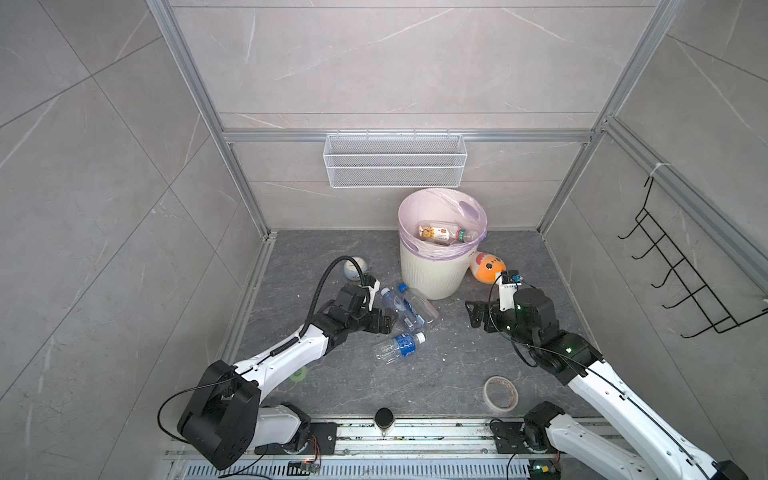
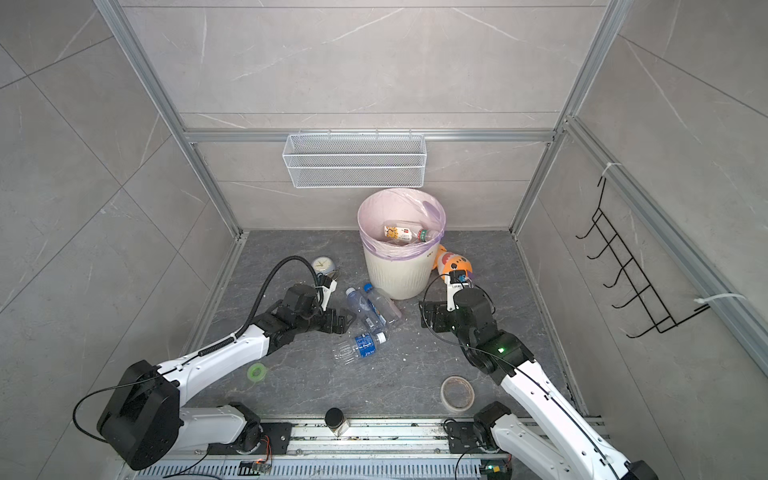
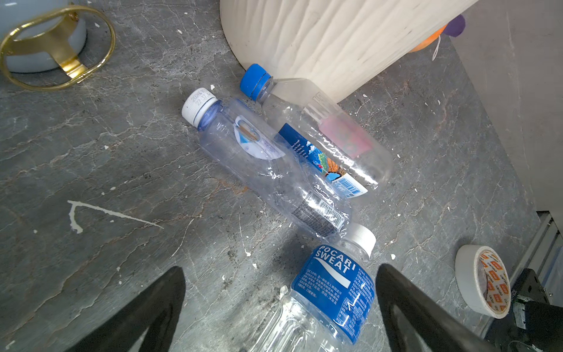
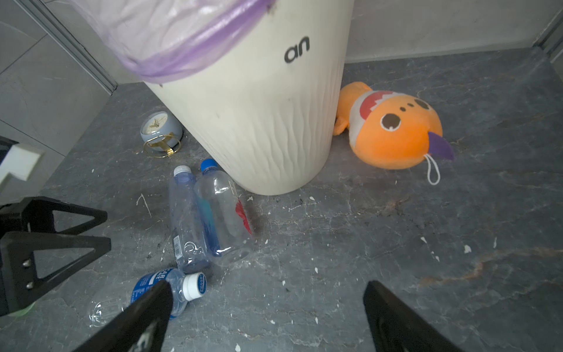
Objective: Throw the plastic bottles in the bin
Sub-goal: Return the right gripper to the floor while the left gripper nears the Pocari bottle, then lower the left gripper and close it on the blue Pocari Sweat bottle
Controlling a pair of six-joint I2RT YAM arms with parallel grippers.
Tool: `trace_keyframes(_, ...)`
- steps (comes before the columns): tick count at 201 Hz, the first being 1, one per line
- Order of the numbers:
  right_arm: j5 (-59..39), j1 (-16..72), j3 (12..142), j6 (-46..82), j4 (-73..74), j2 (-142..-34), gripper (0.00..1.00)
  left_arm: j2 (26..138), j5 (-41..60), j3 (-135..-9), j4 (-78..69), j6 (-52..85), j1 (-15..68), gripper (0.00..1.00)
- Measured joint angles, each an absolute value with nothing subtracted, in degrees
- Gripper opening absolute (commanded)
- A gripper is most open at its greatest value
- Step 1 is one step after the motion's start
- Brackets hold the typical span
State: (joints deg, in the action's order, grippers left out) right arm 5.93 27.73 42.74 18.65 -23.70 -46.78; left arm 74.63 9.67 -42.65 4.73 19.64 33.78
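The blue-labelled bottle (image 3: 332, 292) lies just under the spread, empty jaws of the left arm (image 1: 286, 357), its length crossing their closing line. The right arm (image 1: 602, 386), jaws also spread and empty, stands farther off.

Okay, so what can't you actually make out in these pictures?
1. Inside the bin: both top views show only one bottle on top; the bin's wall hides anything beneath.
2. The blue-label bottle: in the left wrist view, the picture's edge cuts off its base.
3. The clock: in the left wrist view, it is cut off at the corner and its face is unseen.
4. The green tape roll: in a top view, it is mostly hidden behind the left arm.
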Motion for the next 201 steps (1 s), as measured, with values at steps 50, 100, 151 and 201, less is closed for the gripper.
trace_keyframes(50, 5.72, 27.73, 35.11, 19.18, -24.03, -39.31, 0.99, 74.39, 9.63, -42.59, 4.64, 18.76, 34.87, 1.00)
trace_keyframes(100, 7.51, 27.73, 34.41, 20.16, -25.52, -37.21, 0.99, 74.17, 9.52, -42.48, 4.25, 17.26, 37.69, 1.00)
trace_keyframes(151, 9.02, 27.73, 34.41, 20.45, -28.93, -33.69, 0.99, 74.17, 8.25, -42.44, 4.32, 15.90, 39.94, 1.00)
trace_keyframes(201, 9.43, 27.73, 34.37, 21.58, -29.43, -33.98, 0.99, 75.16, 6.92, -42.39, 4.64, 14.61, 41.69, 0.97)
